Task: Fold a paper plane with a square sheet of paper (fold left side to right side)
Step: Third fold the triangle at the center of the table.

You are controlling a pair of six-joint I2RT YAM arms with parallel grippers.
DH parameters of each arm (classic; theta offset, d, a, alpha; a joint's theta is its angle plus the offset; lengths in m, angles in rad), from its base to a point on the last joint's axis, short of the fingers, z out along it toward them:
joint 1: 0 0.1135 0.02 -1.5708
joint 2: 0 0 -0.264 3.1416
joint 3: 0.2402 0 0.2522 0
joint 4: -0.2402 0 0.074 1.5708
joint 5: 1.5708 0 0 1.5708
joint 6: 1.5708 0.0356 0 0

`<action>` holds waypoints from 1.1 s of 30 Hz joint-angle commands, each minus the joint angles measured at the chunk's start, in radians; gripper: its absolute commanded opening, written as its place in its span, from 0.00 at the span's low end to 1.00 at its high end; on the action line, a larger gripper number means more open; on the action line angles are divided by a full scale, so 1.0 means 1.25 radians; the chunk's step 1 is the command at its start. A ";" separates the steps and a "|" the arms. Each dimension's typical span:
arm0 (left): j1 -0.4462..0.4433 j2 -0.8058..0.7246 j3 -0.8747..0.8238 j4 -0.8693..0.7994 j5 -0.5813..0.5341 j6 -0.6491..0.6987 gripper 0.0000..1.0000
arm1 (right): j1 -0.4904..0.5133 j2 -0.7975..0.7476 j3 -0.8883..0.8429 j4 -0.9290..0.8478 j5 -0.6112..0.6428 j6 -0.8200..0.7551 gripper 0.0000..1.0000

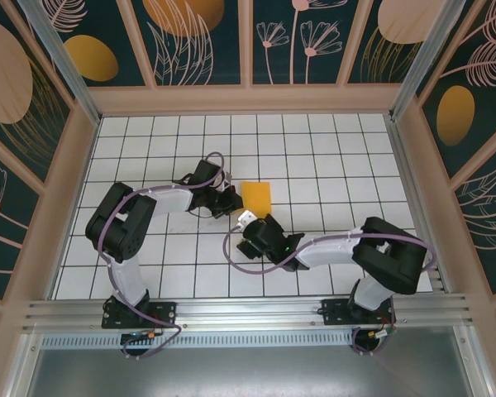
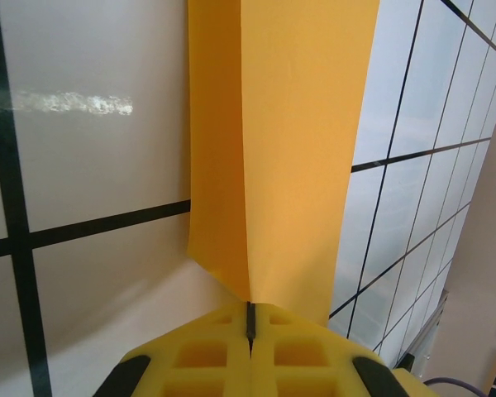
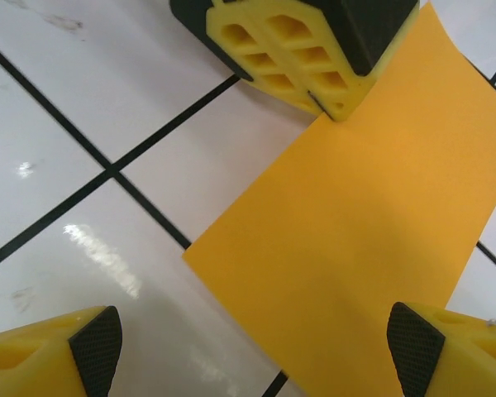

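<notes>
From the top camera, the sheet of paper [image 1: 256,197] lies mid-table as a small rectangle, its slightly longer side running away from the bases, with the left gripper [image 1: 228,203] at its left edge and the right gripper [image 1: 246,222] just nearer. The left wrist camera adds the grip: its fingers [image 2: 219,327], pressed together, pinch the paper's near edge where two layers meet. The right wrist camera shows its own fingertips [image 3: 95,347] spread wide, the sheet lying between them.
</notes>
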 commanded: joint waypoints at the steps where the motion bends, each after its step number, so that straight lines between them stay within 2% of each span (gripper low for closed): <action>1: -0.004 -0.020 -0.001 -0.001 0.013 -0.005 0.00 | 0.007 0.040 0.044 0.047 0.054 -0.051 0.87; 3: -0.004 -0.020 0.001 -0.004 0.012 -0.003 0.00 | 0.004 0.060 0.055 0.052 0.059 -0.062 0.84; 7: -0.005 -0.021 0.002 -0.008 0.010 0.000 0.00 | -0.010 0.076 0.067 0.060 0.061 -0.066 0.72; 11: -0.005 -0.020 0.004 -0.016 0.006 0.005 0.00 | -0.015 0.067 0.073 0.060 0.057 -0.076 0.53; 14: -0.005 -0.017 0.009 -0.024 0.004 0.010 0.00 | -0.016 0.058 0.075 0.054 0.038 -0.083 0.43; 19: -0.005 -0.013 0.016 -0.030 -0.003 0.014 0.00 | -0.022 0.050 0.077 0.030 0.008 -0.076 0.12; 21: -0.004 -0.013 0.017 -0.034 -0.006 0.017 0.00 | -0.022 0.045 0.076 0.025 0.001 -0.069 0.05; 25: -0.005 -0.016 0.027 -0.049 -0.010 0.026 0.01 | -0.024 0.036 0.075 0.012 -0.023 -0.055 0.00; 29: -0.004 -0.029 0.049 -0.096 -0.041 0.054 0.09 | -0.040 0.027 0.069 0.007 -0.064 -0.032 0.00; 33: 0.009 -0.058 0.071 -0.165 -0.081 0.091 0.30 | -0.052 0.015 0.065 0.000 -0.103 -0.018 0.00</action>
